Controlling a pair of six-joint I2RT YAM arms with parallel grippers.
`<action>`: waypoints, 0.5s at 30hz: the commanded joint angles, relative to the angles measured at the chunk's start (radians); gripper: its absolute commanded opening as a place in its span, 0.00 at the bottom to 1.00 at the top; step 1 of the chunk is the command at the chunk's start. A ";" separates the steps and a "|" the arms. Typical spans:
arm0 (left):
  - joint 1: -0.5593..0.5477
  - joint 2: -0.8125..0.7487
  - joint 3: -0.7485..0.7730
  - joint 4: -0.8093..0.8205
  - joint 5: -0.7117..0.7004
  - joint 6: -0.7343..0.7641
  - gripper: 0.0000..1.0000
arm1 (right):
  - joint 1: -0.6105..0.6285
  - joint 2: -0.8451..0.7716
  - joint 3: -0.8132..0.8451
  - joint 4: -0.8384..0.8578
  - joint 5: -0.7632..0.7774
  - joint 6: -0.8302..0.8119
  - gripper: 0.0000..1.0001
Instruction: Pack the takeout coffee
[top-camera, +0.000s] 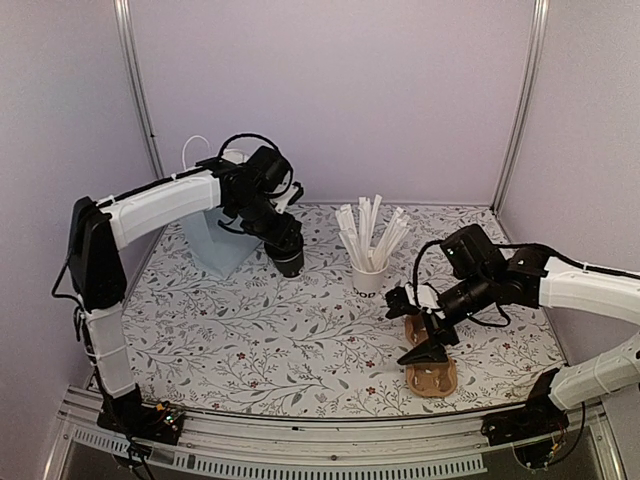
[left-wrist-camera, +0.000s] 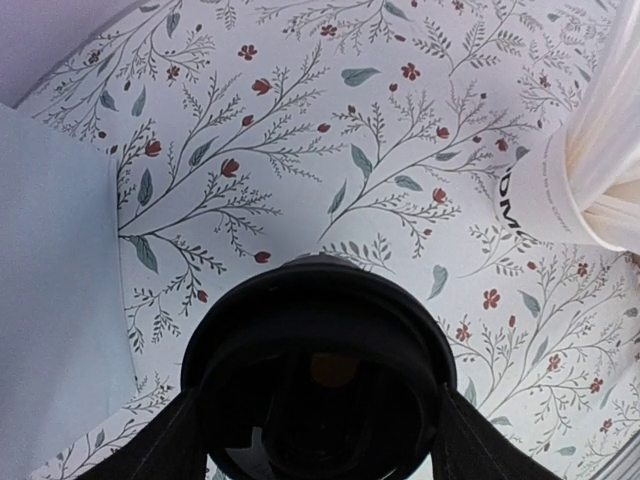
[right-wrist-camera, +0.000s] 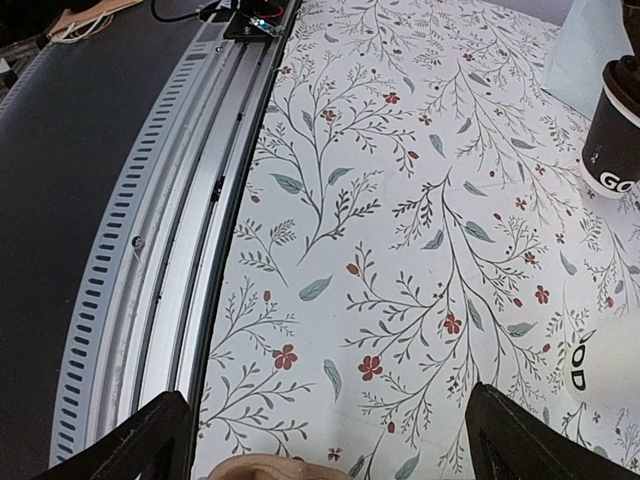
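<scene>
The takeout coffee (top-camera: 290, 264) is a black cup with a black lid, held above the back left of the table beside a white bag. My left gripper (top-camera: 283, 240) is carrying it, and in the left wrist view its fingers (left-wrist-camera: 165, 440) press both sides of the cup (left-wrist-camera: 315, 310). The cup also shows in the right wrist view (right-wrist-camera: 612, 130). My right gripper (top-camera: 415, 328) is open and empty, low over a brown cardboard cup carrier (top-camera: 432, 378). In the right wrist view the jaws stand wide apart (right-wrist-camera: 322, 400), with the carrier's edge (right-wrist-camera: 265, 468) just below.
A white paper cup full of tall white wrapped sticks (top-camera: 370, 270) stands mid-table between the arms, and shows in both wrist views (left-wrist-camera: 580, 190) (right-wrist-camera: 605, 365). The white bag (top-camera: 215, 240) stands at the back left. The metal rail (right-wrist-camera: 150, 250) runs along the near edge.
</scene>
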 joint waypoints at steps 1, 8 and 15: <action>0.024 0.110 0.162 -0.080 0.017 0.055 0.66 | -0.018 -0.062 -0.055 0.088 0.064 -0.009 0.99; 0.039 0.306 0.385 -0.142 0.013 0.087 0.66 | -0.032 -0.053 -0.077 0.112 0.070 -0.006 0.99; 0.068 0.415 0.523 -0.162 0.051 0.100 0.67 | -0.032 -0.039 -0.085 0.113 0.068 -0.007 0.99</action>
